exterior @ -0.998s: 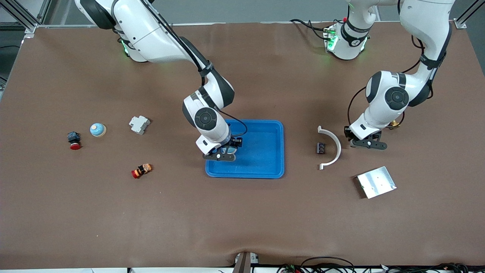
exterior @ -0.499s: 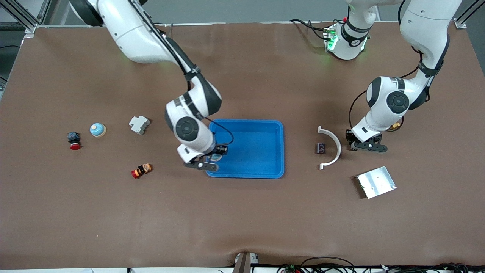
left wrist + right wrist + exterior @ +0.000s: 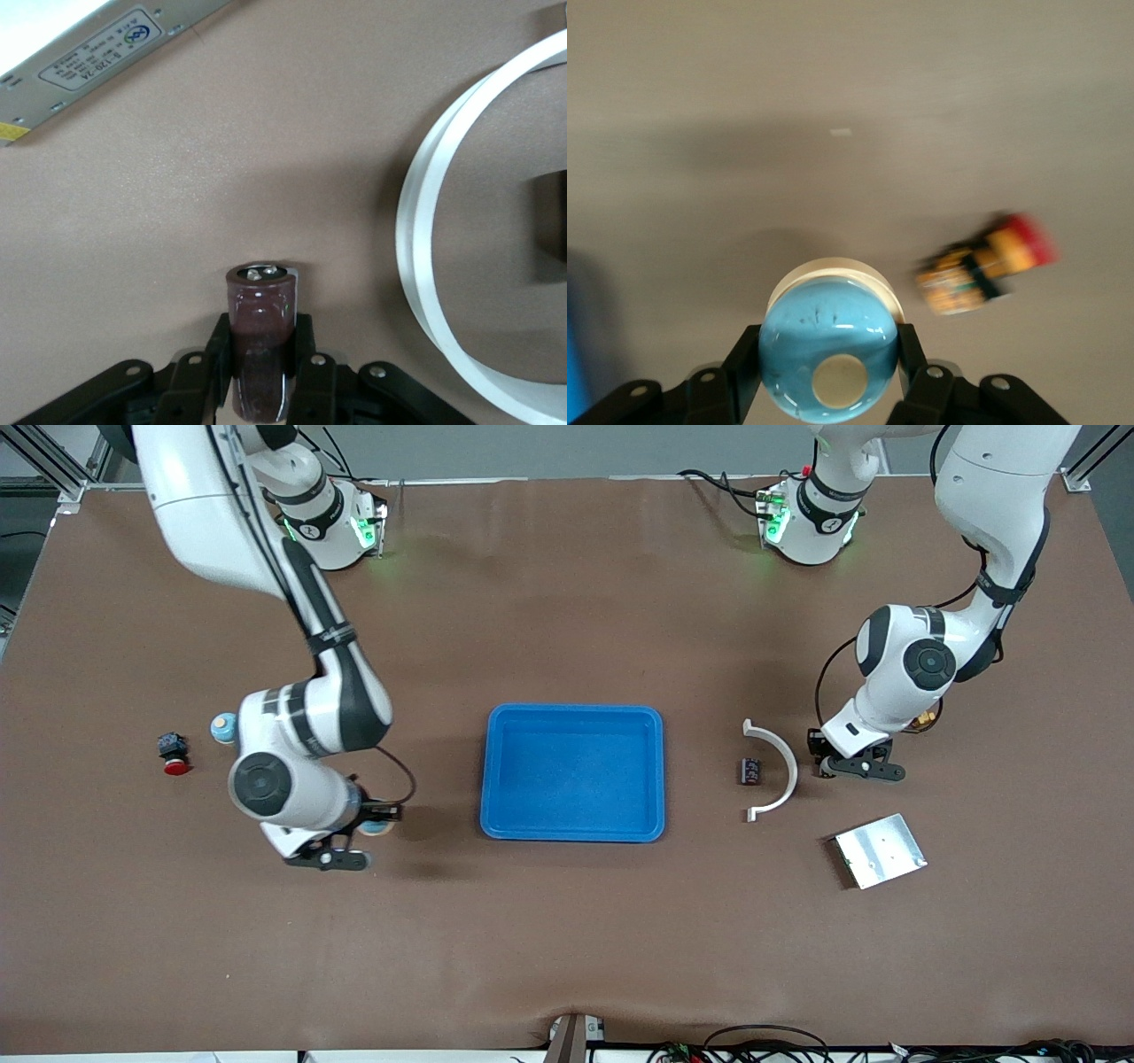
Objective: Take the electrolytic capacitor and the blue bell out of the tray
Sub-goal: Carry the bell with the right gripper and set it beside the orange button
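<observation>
My right gripper (image 3: 368, 833) is shut on a blue dome bell (image 3: 829, 354) with a cream button. It hangs over the brown table beside the blue tray (image 3: 576, 779), toward the right arm's end. A second blue bell (image 3: 221, 726) sits on the table, half hidden by the right arm. My left gripper (image 3: 262, 372) is shut on a dark maroon capacitor (image 3: 262, 336), low over the table next to a white curved strip (image 3: 778, 771). A small dark part (image 3: 751, 771) lies inside that strip's curve.
A red-and-orange push button (image 3: 983, 266) lies just past the held bell. A black-and-red button (image 3: 173, 753) lies toward the right arm's end. A metal box (image 3: 880, 850) lies nearer the front camera than the left gripper. A brass piece (image 3: 926, 717) peeks from under the left arm.
The right arm has swung from over the blue tray toward its own end of the table, carrying the blue bell. The left arm has barely shifted.
</observation>
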Controlling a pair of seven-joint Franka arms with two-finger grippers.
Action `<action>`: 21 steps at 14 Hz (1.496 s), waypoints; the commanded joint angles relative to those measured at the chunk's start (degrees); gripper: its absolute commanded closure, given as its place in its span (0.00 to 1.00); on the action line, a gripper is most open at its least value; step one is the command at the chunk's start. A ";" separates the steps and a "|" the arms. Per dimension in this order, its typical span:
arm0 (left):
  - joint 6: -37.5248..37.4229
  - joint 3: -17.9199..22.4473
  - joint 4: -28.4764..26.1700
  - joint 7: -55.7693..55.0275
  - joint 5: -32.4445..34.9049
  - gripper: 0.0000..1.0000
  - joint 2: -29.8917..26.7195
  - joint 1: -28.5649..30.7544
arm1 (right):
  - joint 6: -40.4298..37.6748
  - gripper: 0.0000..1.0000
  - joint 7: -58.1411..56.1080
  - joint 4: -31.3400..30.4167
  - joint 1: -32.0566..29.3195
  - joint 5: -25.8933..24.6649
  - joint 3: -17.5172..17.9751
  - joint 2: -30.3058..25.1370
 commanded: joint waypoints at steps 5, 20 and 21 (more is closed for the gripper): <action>3.01 -0.36 0.44 0.23 0.47 0.00 2.64 1.23 | 3.40 1.00 -25.42 -7.38 -5.28 -0.50 -6.98 -1.25; -6.47 -1.85 5.44 -4.33 -2.60 0.00 -1.92 0.97 | 7.72 0.68 -32.38 -13.46 -6.34 4.86 -8.74 -1.17; -7.96 -2.64 6.23 -6.09 -2.87 0.00 -2.36 1.06 | 7.98 0.18 -32.30 -13.46 -6.34 4.95 -8.74 -1.08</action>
